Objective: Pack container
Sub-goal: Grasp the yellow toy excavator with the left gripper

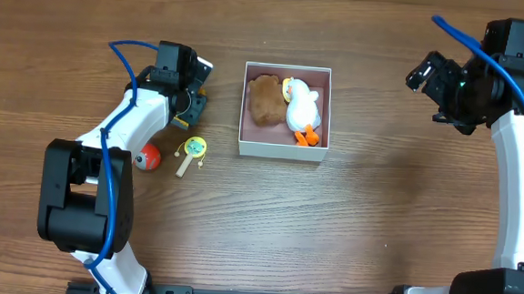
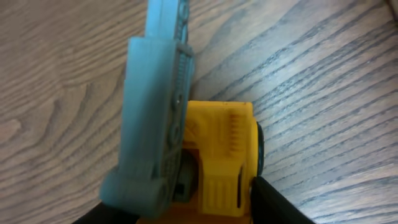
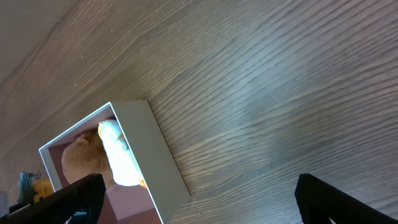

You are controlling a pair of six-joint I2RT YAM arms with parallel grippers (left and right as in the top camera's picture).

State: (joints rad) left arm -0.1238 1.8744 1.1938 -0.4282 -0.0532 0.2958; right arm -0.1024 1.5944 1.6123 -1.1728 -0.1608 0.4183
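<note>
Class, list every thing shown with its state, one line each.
Box: open, holds two toys.
Brown plush: lying inside box.
Duck: lying inside box.
Truck: on table, between gripper fingers.
Left gripper: astride truck, grip unclear.
Right gripper: open, empty.
Red toy: loose on table.
Rattle: loose on table.

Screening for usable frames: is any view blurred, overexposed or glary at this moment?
Overhead: sharp and evenly lit. Left wrist: too close, so the yellow toy vehicle and its grey-blue arm look soft. Right wrist: the white duck in the container is blown out, and a pale sheen washes the table grain.
</note>
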